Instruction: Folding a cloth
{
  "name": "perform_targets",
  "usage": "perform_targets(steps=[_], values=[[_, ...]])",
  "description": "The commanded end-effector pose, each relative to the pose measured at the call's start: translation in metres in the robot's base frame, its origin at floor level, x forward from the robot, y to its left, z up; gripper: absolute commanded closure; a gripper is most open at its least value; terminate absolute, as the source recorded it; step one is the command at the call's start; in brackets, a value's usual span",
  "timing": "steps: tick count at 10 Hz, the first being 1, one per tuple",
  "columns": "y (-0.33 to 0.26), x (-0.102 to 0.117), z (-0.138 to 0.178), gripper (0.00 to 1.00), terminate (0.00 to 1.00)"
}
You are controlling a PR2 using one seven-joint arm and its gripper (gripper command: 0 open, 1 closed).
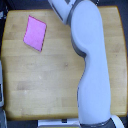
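On the wooden table point(30, 75), the cloth point(35, 33) lies flat, apart from the arm point(90, 55).

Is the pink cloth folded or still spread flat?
Spread flat: the cloth lies as one smooth rectangle on the wooden table, no fold visible.

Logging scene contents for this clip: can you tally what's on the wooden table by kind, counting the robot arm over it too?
Pink cloth, lying flat near the exterior view's upper left: 1
Wooden table: 1
White robot arm, reaching across the exterior view's right side: 1
Total: 3
The gripper is out of frame.
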Motion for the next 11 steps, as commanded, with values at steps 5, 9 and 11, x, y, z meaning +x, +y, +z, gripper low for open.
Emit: perform_targets(steps=[5,9,11], values=[[-0.277,-0.066,-0.001,0.00,0.00],[-0.364,-0.096,-0.004,0.00,0.00],[-0.390,-0.107,-0.006,0.00,0.00]])
